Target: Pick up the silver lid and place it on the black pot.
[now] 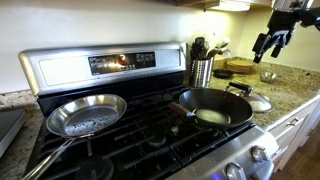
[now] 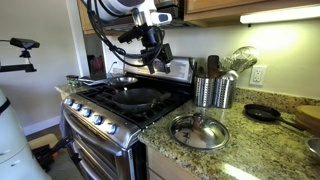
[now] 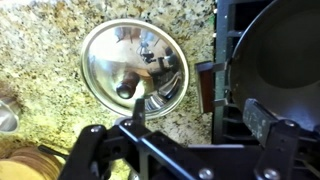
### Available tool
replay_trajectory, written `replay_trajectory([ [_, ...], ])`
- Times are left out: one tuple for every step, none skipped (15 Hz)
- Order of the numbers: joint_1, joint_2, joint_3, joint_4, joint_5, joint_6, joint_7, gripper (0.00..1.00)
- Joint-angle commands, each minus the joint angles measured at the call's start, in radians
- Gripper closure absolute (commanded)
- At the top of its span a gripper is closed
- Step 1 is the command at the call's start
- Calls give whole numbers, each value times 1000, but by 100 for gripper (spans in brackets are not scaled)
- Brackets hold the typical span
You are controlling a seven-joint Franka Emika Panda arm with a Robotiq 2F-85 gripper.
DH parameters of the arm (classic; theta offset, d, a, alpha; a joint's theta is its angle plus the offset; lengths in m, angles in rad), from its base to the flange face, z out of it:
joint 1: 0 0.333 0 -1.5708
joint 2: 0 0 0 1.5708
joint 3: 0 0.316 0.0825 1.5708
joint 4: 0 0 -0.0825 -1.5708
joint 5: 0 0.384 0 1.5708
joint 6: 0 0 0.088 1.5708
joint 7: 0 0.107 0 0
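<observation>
The silver lid (image 3: 133,65) lies knob up on the granite counter beside the stove; it also shows in both exterior views (image 1: 258,101) (image 2: 198,131). The black pot (image 1: 212,107) sits on the stove burner nearest the lid, with a pale patch inside; it shows in an exterior view (image 2: 135,96) and at the right of the wrist view (image 3: 275,50). My gripper (image 3: 200,125) is open and empty, well above the lid and the counter (image 1: 272,42) (image 2: 155,57).
A shiny silver frying pan (image 1: 85,113) sits on the back left burner. A metal utensil holder (image 2: 213,90) stands behind the lid. A small metal bowl (image 1: 268,75) and a wooden board (image 1: 240,65) are on the counter. A small black pan (image 2: 262,113) lies further along.
</observation>
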Motion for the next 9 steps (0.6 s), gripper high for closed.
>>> replay_trajectory([
  [-56,76,-39,6,-41,126,23,0],
  [-68,104,-49,10,-46,167,25,0],
  [-75,141,-61,19,-37,198,22,0],
  [-81,171,-69,27,-35,227,20,0],
  [-85,204,-78,37,-33,253,21,0],
  [-88,233,-86,47,-29,271,23,0],
  [-88,261,-97,60,-23,290,18,0],
  [-88,284,-106,71,-20,305,15,0],
  [-87,302,-114,82,-22,313,19,0],
])
